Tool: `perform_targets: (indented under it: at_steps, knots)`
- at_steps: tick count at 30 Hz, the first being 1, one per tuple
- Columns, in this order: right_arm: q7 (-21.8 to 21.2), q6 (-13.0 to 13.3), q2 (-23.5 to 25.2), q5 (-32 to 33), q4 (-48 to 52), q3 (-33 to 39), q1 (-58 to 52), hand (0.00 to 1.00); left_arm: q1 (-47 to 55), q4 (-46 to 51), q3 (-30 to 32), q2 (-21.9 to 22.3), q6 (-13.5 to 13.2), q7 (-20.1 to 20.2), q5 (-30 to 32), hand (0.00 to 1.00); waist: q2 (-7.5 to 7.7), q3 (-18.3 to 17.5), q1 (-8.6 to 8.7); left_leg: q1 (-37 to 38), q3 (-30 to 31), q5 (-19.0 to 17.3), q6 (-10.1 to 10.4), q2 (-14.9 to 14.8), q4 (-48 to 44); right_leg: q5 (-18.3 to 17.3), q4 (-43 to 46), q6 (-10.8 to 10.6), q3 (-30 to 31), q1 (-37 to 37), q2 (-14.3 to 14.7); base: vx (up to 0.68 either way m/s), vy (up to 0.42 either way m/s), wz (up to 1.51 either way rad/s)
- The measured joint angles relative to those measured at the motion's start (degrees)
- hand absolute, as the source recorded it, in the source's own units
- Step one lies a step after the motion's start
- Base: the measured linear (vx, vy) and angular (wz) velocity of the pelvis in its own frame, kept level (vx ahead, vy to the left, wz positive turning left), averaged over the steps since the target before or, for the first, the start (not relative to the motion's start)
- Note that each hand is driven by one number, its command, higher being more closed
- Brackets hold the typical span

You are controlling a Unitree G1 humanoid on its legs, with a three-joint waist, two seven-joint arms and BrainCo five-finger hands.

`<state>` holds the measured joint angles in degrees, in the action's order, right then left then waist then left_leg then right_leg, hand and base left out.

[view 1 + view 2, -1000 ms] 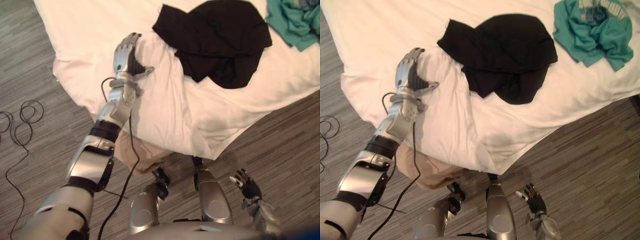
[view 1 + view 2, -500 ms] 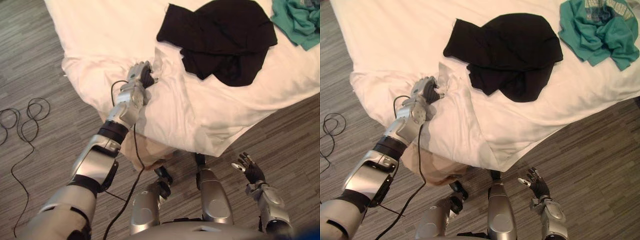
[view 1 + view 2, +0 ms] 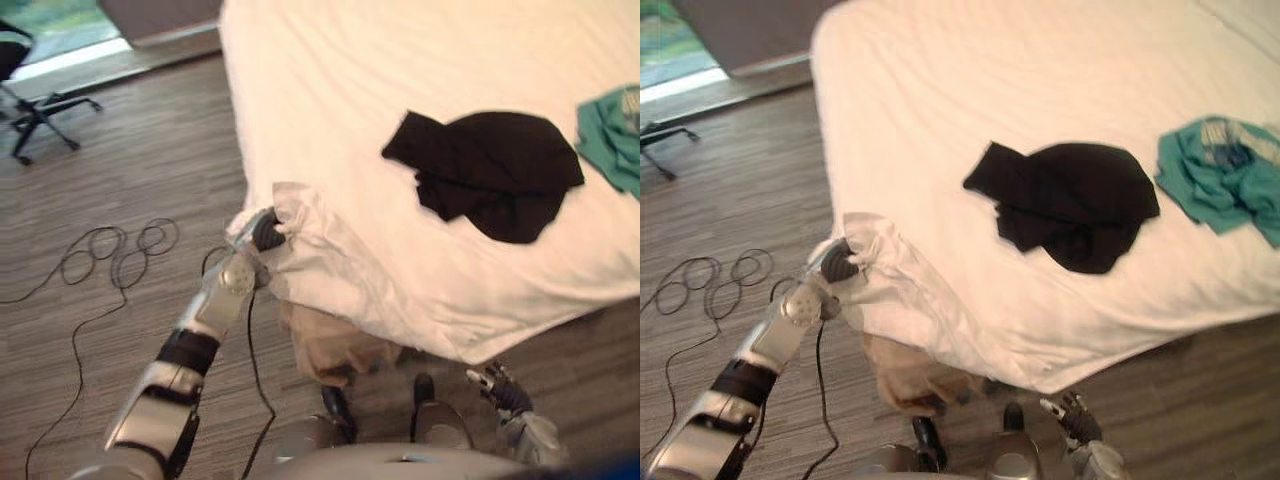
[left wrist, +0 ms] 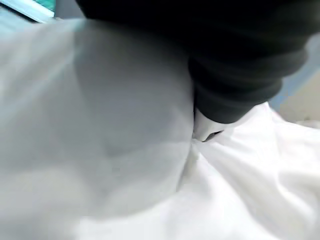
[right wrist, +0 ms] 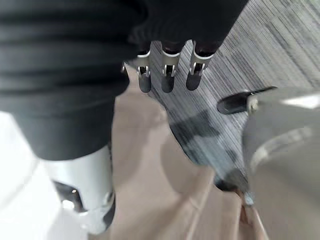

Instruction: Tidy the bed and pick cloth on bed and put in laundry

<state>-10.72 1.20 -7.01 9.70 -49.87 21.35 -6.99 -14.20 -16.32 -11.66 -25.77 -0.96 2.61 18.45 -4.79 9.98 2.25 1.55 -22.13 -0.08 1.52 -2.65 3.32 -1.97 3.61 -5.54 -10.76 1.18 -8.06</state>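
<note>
Left hand sat buried in the bunched sheet corner at the bed edge; couldn't tell if it gripped. Black cloth lay mid-bed, well apart from that hand, not yet picked. Right hand hung low beside the bed, fingers straight, slightly apart, holding nothing. Teal cloth lay far right on the bed. Risk: a hard tug on the sheet could drag the black cloth off, or the fold could slip free.

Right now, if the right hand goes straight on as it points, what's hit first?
Likely the beige cloth ahead, perhaps the floor first; depth past the right hand is unclear.
</note>
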Motion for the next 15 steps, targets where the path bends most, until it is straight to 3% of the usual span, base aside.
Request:
perform_targets:
  at_steps: [5,9,11,12,15]
  knots:
    - [1.4,-1.8,0.4,-1.0,-0.9,-2.0,0.0,0.0,10.6,6.5,4.0,0.0,-4.1,5.3,-5.2,1.0,1.57,-2.1,-2.33,2.6,4.0,1.2,-0.6,1.1,2.2,-1.1,-0.5,0.0,-3.1,-4.0,-0.5,0.0,0.019,0.37]
    - [1.9,-3.3,1.6,-2.1,-1.5,-2.3,-1.1,0.0,18.1,6.8,6.4,1.4,-4.8,11.9,-15.3,1.0,4.17,-3.6,-3.25,4.6,8.5,-0.2,-0.6,2.8,2.3,-7.3,11.1,1.4,-4.1,-3.1,-3.5,0.0,0.02,0.5]
    - [2.0,-4.3,1.8,-2.0,-1.9,-2.3,-1.7,0.0,21.5,6.8,7.6,4.1,-4.7,12.6,-17.5,1.0,4.3,-3.9,-3.26,5.5,10.5,-0.5,-0.6,2.8,2.1,-7.7,17.2,2.0,-2.6,-1.8,-4.0,0.02,0.044,0.46]
    - [2.0,-4.8,1.9,-2.0,-1.9,-2.4,-1.7,0.0,22.5,6.8,8.0,4.9,-4.7,12.5,-18.0,0.0,4.48,-3.9,-3.32,5.6,11.0,-0.6,-0.4,2.8,1.6,-7.6,18.8,2.0,-1.3,-1.4,-4.0,0.01,0.062,0.48]
    - [1.9,-6.4,2.0,-2.0,-2.8,-2.4,-2.0,0.0,26.8,5.8,11.0,7.0,-3.5,10.9,-21.8,0.0,5.74,-4.3,-4.55,5.0,11.5,-2.3,-1.1,2.6,-2.4,-7.6,15.2,2.0,-0.7,-4.0,-3.6,0.05,0.004,0.07]
